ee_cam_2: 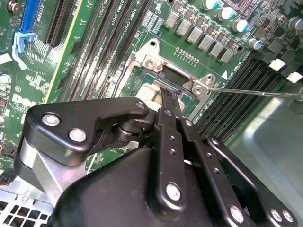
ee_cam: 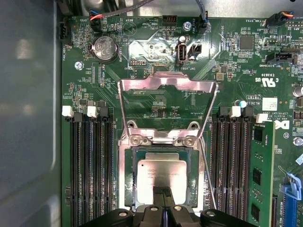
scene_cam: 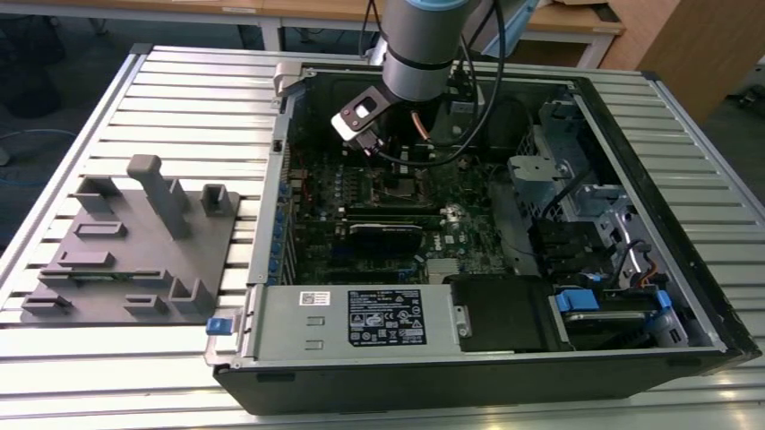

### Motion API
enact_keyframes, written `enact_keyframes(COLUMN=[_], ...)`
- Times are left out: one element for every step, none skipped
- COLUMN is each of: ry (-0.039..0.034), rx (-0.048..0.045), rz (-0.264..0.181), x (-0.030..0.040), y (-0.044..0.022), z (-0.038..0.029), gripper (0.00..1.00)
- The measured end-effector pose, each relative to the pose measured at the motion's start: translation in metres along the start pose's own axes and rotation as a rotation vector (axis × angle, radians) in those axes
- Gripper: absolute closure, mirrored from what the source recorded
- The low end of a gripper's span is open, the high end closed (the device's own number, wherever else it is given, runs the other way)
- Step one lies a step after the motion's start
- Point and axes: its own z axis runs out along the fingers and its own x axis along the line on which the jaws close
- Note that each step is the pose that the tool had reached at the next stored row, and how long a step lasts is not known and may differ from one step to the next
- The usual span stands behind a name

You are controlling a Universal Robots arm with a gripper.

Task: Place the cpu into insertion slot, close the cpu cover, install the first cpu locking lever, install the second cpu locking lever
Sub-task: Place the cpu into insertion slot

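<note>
The tool (ee_cam_2: 169, 100), tips together, hangs over the insertion slot (ee_cam_2: 164, 78).

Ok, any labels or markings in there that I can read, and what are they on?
No text can be quoted reliably.
Power supply label: white print on black, too small to read.
Motherboard: white silkscreen lettering around the socket, too fine to quote.
cpu: faint marking on its metal top, unreadable.
White sticker on the motherboard: unreadable.

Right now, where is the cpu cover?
In the first wrist view the cpu cover is swung open, hinged at the edge of the insertion slot, away from the cpu lying in that slot.
</note>
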Motion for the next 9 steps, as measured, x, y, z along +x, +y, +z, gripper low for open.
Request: enact_keyframes(ry=[0.0, 0.0, 0.0, 0.0, 0.0, 0.0, 0.0, 0.0, 0.0], rx=[0.0005, 0.0011, 0.0016, 0.0021, 0.0026, 0.0031, 0.0036, 0.0041, 0.0047], rz=[0.0, 0.0, 0.0, 0.0, 0.0, 0.0, 0.0, 0.0, 0.0], x=[0.0, 0.0, 0.0, 0.0, 0.0, 0.0, 0.0, 0.0, 0.0], y=[0.0, 0.0, 0.0, 0.0, 0.0, 0.0, 0.0, 0.0, 0.0], z=[0.0, 0.0, 0.0, 0.0, 0.0, 0.0, 0.0, 0.0, 0.0], gripper=[0.9, 0.9, 0.9, 0.9, 0.9, 0.9, 0.9, 0.9, 0.9])
